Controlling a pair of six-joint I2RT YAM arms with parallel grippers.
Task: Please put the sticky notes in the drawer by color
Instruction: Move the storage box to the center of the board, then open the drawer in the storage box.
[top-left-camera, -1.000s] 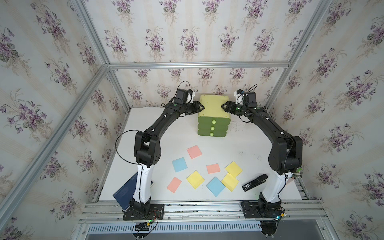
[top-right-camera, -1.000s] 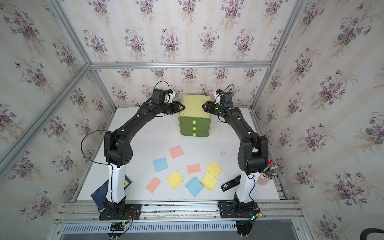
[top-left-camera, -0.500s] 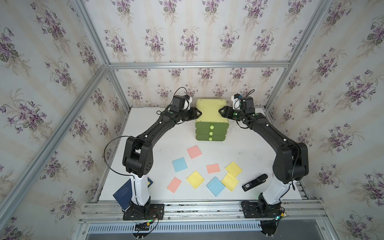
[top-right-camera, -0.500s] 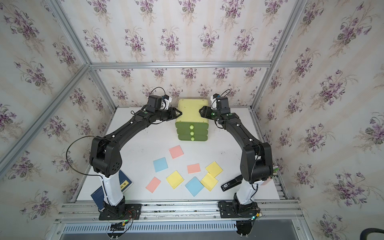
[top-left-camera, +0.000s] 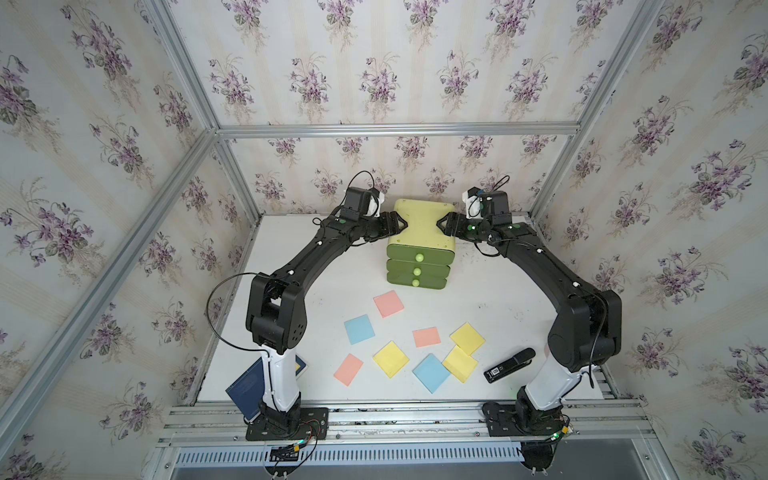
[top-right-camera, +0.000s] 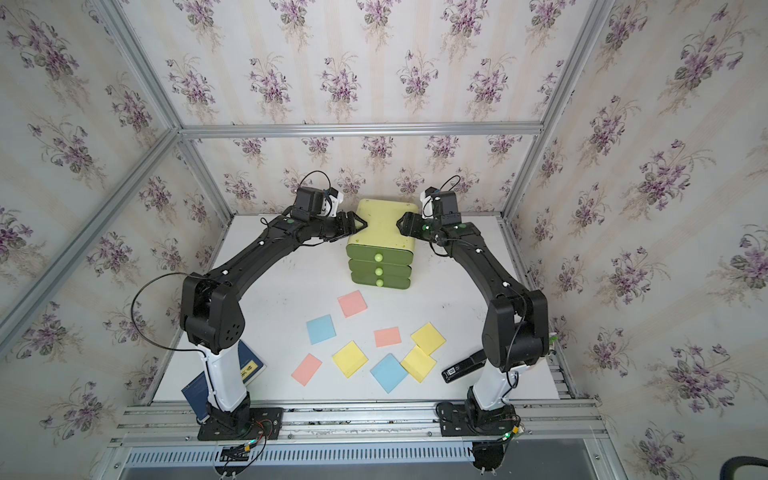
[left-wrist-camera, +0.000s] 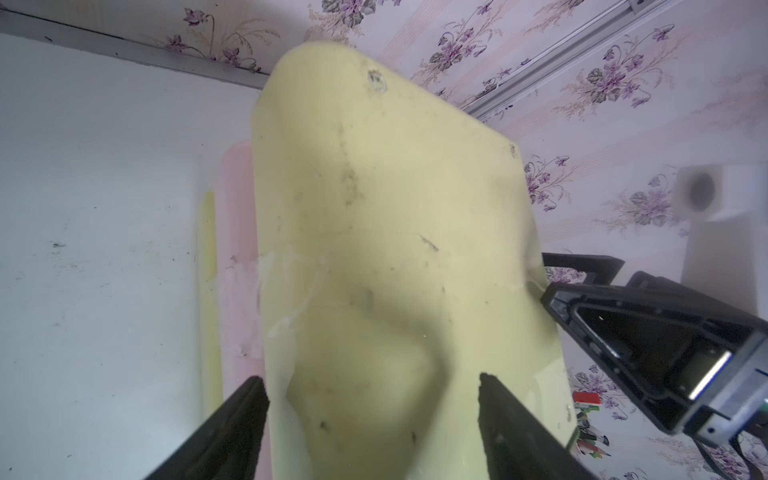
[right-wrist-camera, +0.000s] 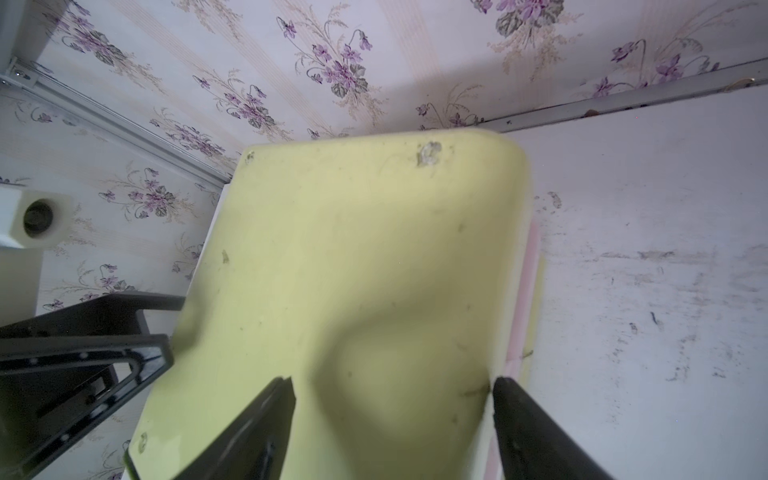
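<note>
Okay, so in both top views the small boxy cabinet with a pale yellow-green casing and three stacked dark green drawers (top-left-camera: 419, 235) (top-right-camera: 380, 232) stands upright on the white tabletop (top-left-camera: 490, 299). All its drawers are shut, and it sits right between the two sets of jaws. The black left gripper (top-left-camera: 401, 224) (top-right-camera: 362, 225) and black right gripper (top-left-camera: 441, 224) (top-right-camera: 400, 225) face each other across its top. The eight thin square paper sticky notes (top-left-camera: 390, 359) (three pink, two light blue, three yellow) lie flat out past the knobs, well apart from either gripper's jaws. A dark blue book (top-left-camera: 245, 388) pokes out by the left arm's base.

Left wrist view: the left gripper (left-wrist-camera: 370, 380) has its jaws spread wide, pinching nothing. The cabinet (left-wrist-camera: 386, 208) fills the space just ahead of them, but I can't tell if the fingers (left-wrist-camera: 245, 419) touch it. The right gripper (left-wrist-camera: 548, 277) is at the far edge, its jaws also apart.

Right wrist view: same deal mirrored. The right gripper (right-wrist-camera: 392, 380) is spread wide with the cabinet (right-wrist-camera: 353, 249) straight ahead and nothing pinched. The left gripper (right-wrist-camera: 176, 328) is beyond it.
</note>
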